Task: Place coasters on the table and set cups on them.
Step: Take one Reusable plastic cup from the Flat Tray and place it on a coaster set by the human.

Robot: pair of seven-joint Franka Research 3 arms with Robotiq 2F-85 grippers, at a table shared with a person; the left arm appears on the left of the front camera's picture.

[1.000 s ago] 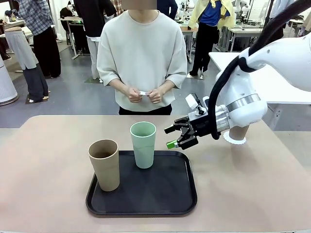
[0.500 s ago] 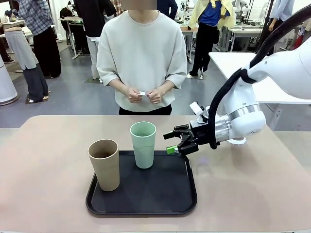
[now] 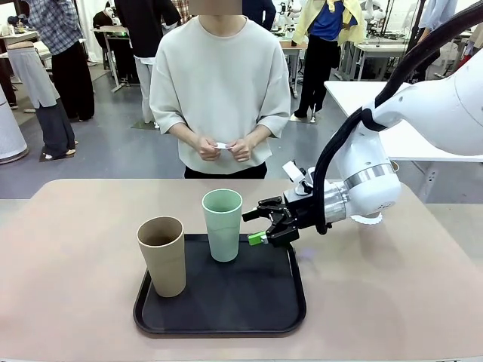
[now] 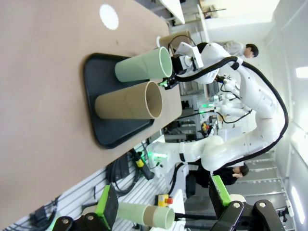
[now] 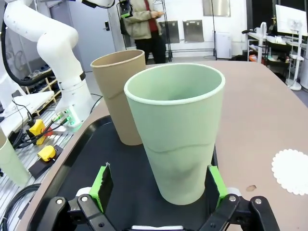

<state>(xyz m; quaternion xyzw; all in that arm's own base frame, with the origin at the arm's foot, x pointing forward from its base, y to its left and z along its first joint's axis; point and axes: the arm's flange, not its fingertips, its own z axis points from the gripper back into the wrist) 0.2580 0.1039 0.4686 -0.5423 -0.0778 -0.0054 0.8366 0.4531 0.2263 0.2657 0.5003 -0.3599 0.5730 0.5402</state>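
- Cup (image 3: 223,225), mint green, stands upright on the far half of the tray (image 3: 290,320), just left of the right gripper (image 3: 258,226).
- Jaws are apart, in line either side of the cup's lower wall; no grip yet.
- Right arm is nearer.

In the front view my right arm (image 3: 370,185) hides all but a sliver of a coaster (image 3: 370,220), while my right wrist view's edge crops a bare coaster (image 5: 291,171).

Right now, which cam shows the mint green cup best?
Right wrist view: the mint green cup stands close and large, upright on the black tray, just ahead of the open right gripper. Front view shows it whole but smaller, beside the tan cup. Left wrist view shows it far off, rolled sideways.
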